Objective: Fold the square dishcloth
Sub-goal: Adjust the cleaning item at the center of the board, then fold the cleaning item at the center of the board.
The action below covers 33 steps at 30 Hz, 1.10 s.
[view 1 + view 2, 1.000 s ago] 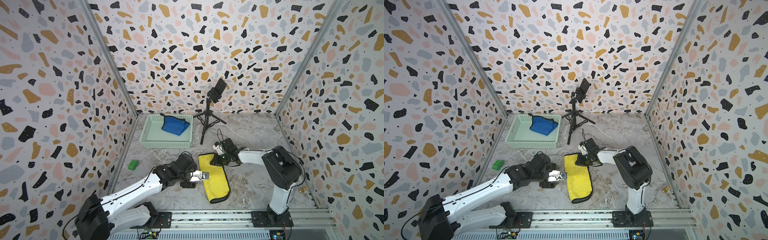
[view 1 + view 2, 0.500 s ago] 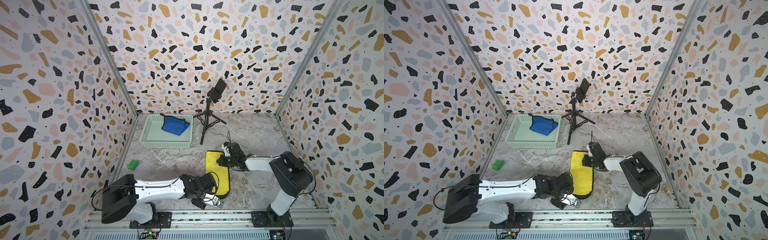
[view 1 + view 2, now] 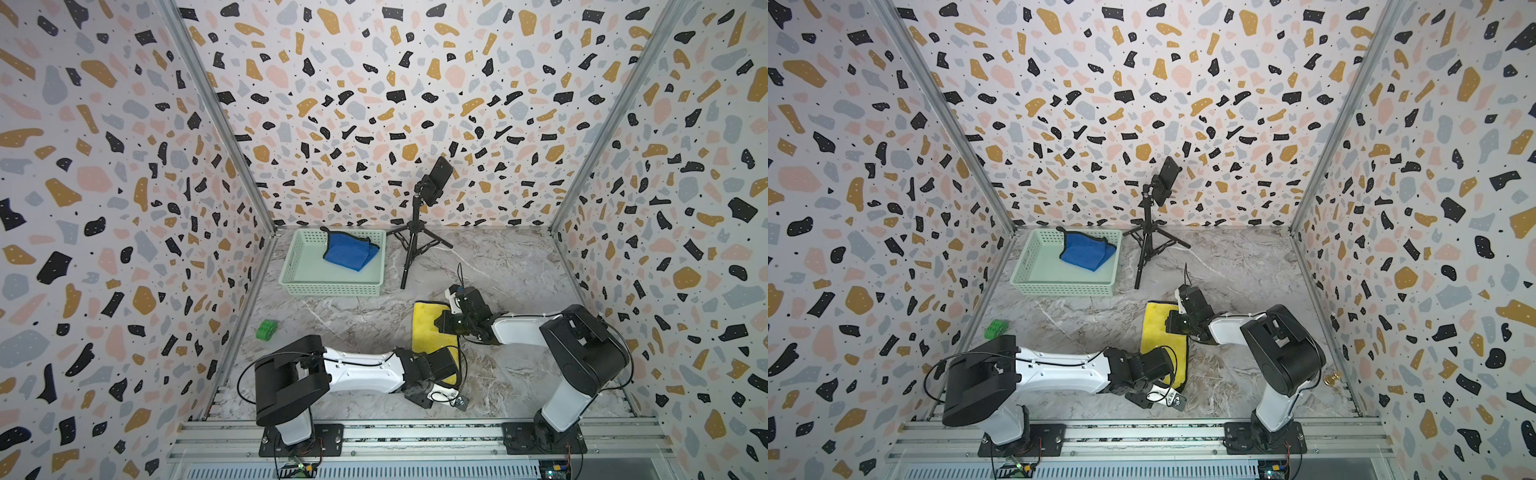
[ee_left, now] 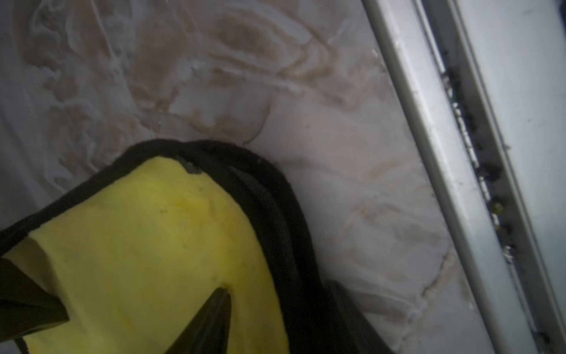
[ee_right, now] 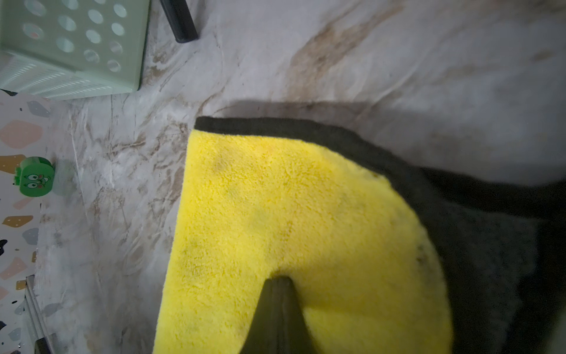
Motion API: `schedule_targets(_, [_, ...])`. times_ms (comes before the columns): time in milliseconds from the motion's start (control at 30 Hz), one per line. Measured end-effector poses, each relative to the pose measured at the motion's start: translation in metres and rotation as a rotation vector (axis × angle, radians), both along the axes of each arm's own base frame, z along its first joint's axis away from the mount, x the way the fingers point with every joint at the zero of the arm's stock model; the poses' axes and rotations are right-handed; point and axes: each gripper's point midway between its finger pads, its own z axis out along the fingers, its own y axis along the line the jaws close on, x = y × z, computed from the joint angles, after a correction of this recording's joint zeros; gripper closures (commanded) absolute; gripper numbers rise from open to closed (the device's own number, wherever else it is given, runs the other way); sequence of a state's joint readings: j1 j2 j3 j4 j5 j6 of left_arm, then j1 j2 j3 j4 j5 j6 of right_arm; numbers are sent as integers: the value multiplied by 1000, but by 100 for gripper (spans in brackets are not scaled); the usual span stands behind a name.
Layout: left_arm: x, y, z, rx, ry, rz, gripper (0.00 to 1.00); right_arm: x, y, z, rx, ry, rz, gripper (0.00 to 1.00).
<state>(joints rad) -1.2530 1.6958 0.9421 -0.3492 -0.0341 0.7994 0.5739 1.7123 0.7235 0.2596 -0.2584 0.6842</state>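
Note:
The square dishcloth (image 3: 430, 332) (image 3: 1158, 332) is yellow with a black border. It lies doubled into a narrow strip on the marble table. My right gripper (image 3: 441, 325) (image 3: 1172, 324) is shut on its far end, one finger lying on the yellow pile (image 5: 291, 199) in the right wrist view. My left gripper (image 3: 449, 375) (image 3: 1170, 376) points down at the near end. In the left wrist view its fingers (image 4: 219, 298) stand apart, one on the yellow face (image 4: 147, 245), the other past the black hem.
At the back left stands a mint basket (image 3: 332, 287) holding a blue cloth (image 3: 349, 253). A phone tripod (image 3: 415, 245) is beside it. A green toy (image 3: 266, 330) sits near the left wall. The metal rail (image 3: 415, 428) runs just on the near side of the left gripper.
My left arm swung from the cloth's left side round to its near end, and its jaws have narrowed. The right gripper dragged the strip slightly right and straighter.

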Motion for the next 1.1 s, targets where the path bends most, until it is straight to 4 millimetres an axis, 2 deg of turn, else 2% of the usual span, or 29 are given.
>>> schedule_targets(67, [0,-1,-1,2,1,4,63,-1,-3,0,-8,-2,-7,100])
schedule_targets(200, [-1,5,-4,33,-4,-1,92,-3,-6,0,-20,-3,-12,100])
schedule_targets(267, [0,9,-4,48,-10,7,99,-3,-7,0,-23,-4,-11,100])
schedule_targets(467, [0,28,0,84,-27,21,100,-5,-7,1,-29,-4,-4,100])
schedule_targets(667, [4,35,19,68,-70,35,100,-15,-1,4,-40,-12,39,100])
schedule_targets(933, [6,48,47,39,-114,37,100,-30,11,28,6,-60,121,100])
schedule_targets(1100, [0,59,67,18,-119,16,100,-38,23,19,7,-24,182,100])
